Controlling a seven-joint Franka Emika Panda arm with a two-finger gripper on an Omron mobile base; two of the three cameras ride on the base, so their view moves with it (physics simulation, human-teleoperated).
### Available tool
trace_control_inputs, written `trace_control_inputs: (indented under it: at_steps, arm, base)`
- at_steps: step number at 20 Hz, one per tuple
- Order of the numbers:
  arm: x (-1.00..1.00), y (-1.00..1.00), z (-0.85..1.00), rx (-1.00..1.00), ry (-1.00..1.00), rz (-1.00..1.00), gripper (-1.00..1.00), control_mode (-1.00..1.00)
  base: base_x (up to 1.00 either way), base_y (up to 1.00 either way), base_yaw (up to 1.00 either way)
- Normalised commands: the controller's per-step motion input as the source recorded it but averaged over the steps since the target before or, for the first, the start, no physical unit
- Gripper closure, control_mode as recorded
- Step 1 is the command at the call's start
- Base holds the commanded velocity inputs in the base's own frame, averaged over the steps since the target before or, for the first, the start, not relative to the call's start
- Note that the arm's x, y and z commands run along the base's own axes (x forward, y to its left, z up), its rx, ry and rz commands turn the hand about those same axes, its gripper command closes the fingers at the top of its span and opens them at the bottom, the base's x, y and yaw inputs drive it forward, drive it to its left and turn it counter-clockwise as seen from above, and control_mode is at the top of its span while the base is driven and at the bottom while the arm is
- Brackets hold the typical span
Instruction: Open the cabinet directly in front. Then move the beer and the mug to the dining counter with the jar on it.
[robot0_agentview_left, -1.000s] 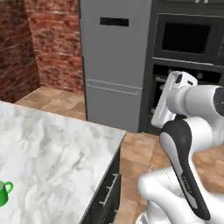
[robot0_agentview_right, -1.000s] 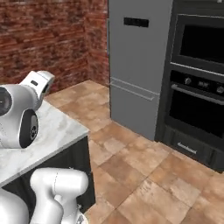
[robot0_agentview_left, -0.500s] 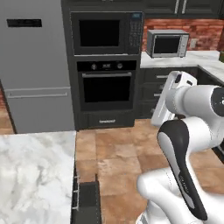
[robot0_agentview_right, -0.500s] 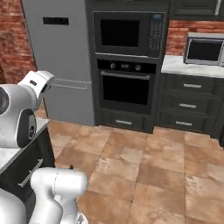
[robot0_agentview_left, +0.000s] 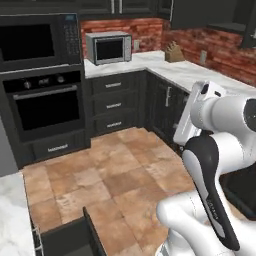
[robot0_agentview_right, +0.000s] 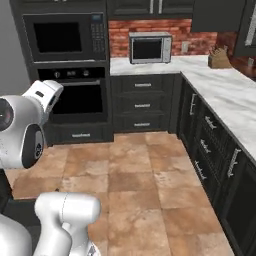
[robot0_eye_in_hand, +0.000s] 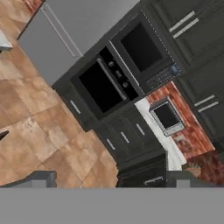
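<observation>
A corner of the dining counter (robot0_agentview_left: 9, 215) with its white marble top shows at the lower left of the left base view, above a dark drawer base (robot0_agentview_left: 65, 239). At the upper right a dark wall cabinet (robot0_agentview_left: 227, 20) appears to stand open, with a shelf inside. My white arm (robot0_agentview_left: 210, 150) is folded up close to the base. In the hand view my gripper (robot0_eye_in_hand: 111, 181) is open, its tips far apart with nothing between them, looking across the floor at the oven wall. The beer, the mug and the jar are out of view.
A built-in oven (robot0_agentview_left: 42, 107) stands under a wall microwave. A countertop microwave (robot0_agentview_left: 109, 47) and a knife block (robot0_agentview_left: 174, 52) sit on the L-shaped marble worktop (robot0_agentview_left: 200, 75) over dark drawers. Brown tiled floor (robot0_agentview_left: 115, 175) lies ahead. The grey fridge (robot0_eye_in_hand: 74, 26) is left of the oven.
The whole picture has swept sideways: the base has turned right. The fridge and marble counter slid off left, the oven, microwave and corner worktop came in. The arm's pose is unchanged.
</observation>
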Motion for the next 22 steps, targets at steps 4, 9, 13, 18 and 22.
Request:
trace_control_inputs:
  at_steps: [4,9,13,18,22]
  arm:
    - [0.00,0.00,0.00,0.00,0.00,0.00,-1.00,1.00]
    - [0.00,0.00,0.00,0.00,0.00,0.00,-1.00,1.00]
    - [0.00,0.00,0.00,0.00,0.00,0.00,-1.00,1.00]
    - [0.00,0.00,0.00,0.00,0.00,0.00,-1.00,1.00]
    - [0.00,0.00,0.00,0.00,0.00,0.00,-1.00,1.00]
  base:
    - [0.00,0.00,-1.00]
    - [0.00,0.00,-1.00]
    - [0.00,0.00,-1.00]
    - [0.04,-0.01,-0.97]
    - [0.01,-0.05,-0.46]
